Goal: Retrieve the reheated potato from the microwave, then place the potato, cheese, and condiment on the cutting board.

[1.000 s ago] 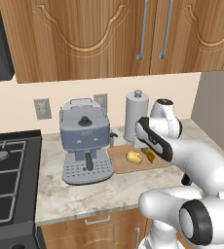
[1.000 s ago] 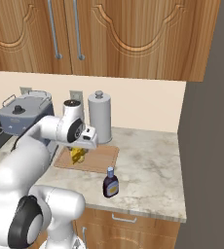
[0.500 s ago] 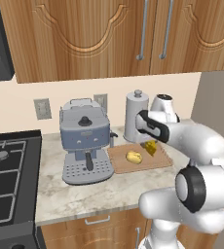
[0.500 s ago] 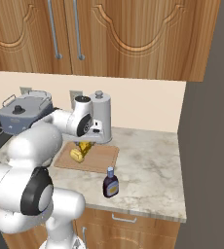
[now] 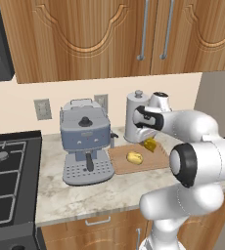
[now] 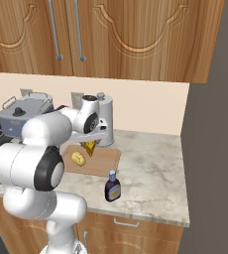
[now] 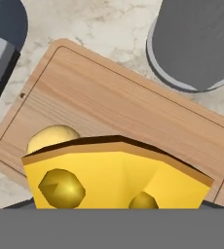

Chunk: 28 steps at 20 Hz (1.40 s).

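The jaws [image 6: 91, 144] hang over the cutting board [image 7: 109, 97], spread wide around the cheese [image 7: 116, 177], a sharp-edged yellow-orange wedge with flat faces and round holes that sits pinched between them, above the wood. The board is a thin rectangle of light-brown timber with visible grain and a dark groove near its rim, lying flat on the mottled marble desk [image 5: 95, 188]. The potato [image 5: 134, 157], a smooth rounded yellowish lump, rests on the board just beside the cheese. A grey metal cylinder [image 5: 133, 117] stands behind the board, and a dark bottle [image 6: 112, 186] stands on the desk nearer the front edge.
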### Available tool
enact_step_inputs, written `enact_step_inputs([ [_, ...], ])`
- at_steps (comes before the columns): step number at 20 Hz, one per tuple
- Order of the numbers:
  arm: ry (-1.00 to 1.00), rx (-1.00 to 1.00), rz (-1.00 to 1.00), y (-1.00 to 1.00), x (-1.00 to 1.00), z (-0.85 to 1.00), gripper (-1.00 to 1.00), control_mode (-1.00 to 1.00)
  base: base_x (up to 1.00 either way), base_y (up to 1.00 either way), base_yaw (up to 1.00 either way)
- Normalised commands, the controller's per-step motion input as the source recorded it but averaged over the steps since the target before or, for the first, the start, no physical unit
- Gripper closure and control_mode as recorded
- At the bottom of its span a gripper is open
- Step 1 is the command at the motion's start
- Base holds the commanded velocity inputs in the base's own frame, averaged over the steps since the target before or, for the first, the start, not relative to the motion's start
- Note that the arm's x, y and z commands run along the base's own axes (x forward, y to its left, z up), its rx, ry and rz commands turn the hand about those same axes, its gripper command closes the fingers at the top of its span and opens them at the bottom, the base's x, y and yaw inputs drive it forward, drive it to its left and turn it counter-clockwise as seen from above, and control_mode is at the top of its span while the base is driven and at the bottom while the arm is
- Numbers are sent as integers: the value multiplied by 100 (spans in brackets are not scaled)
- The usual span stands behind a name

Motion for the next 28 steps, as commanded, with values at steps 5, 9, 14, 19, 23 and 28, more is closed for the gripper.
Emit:
enact_step_inputs([
  [5,0,-8,12,0,23,-14,100,-100,0,0,0],
  [9,1,-6,2,0,18,-16,100,-100,0,0,0],
  [14,2,-2,0,0,12,-11,100,-100,0,0,0],
  [19,5,-3,0,0,16,-13,100,-100,0,0,0],
  [23,7,-3,0,0,14,-16,100,-100,0,0,0],
  [28,5,0,0,1,16,-13,100,-100,0,0,0],
])
